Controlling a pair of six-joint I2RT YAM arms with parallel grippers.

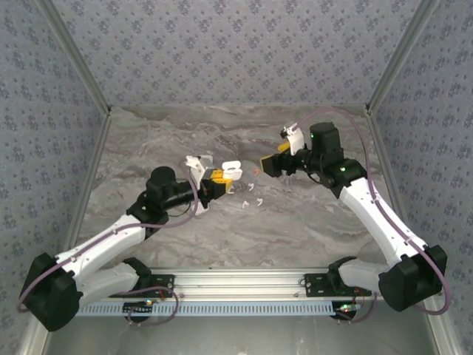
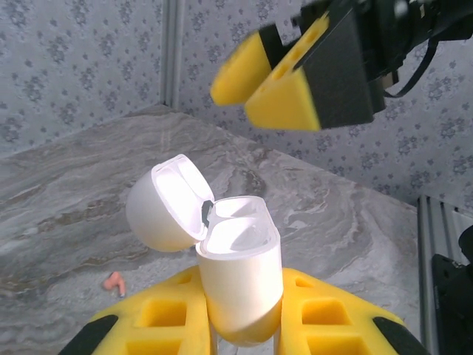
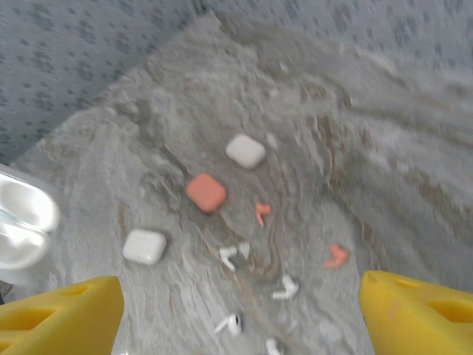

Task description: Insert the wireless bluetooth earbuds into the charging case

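Case [image 2: 236,266], white, lid open: clamped in our left gripper [image 1: 214,177], raised. Right gripper [image 1: 270,164]: spread, empty. Earbuds [image 3: 235,255]: loose on the table [image 1: 310,222]. Step, we judge: fetching one; next needs a fine pinch.

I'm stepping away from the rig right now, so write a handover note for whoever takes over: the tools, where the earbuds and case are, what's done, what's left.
Tools: left tool shut on the open white charging case, lid flipped back; right tool open and empty, facing that case.
Things: white earbuds and two red earbuds lie loose on the table, near three closed cases.
Done: case gripped and open.
Left: no earbud picked up yet; pick each one and seat it in the case.
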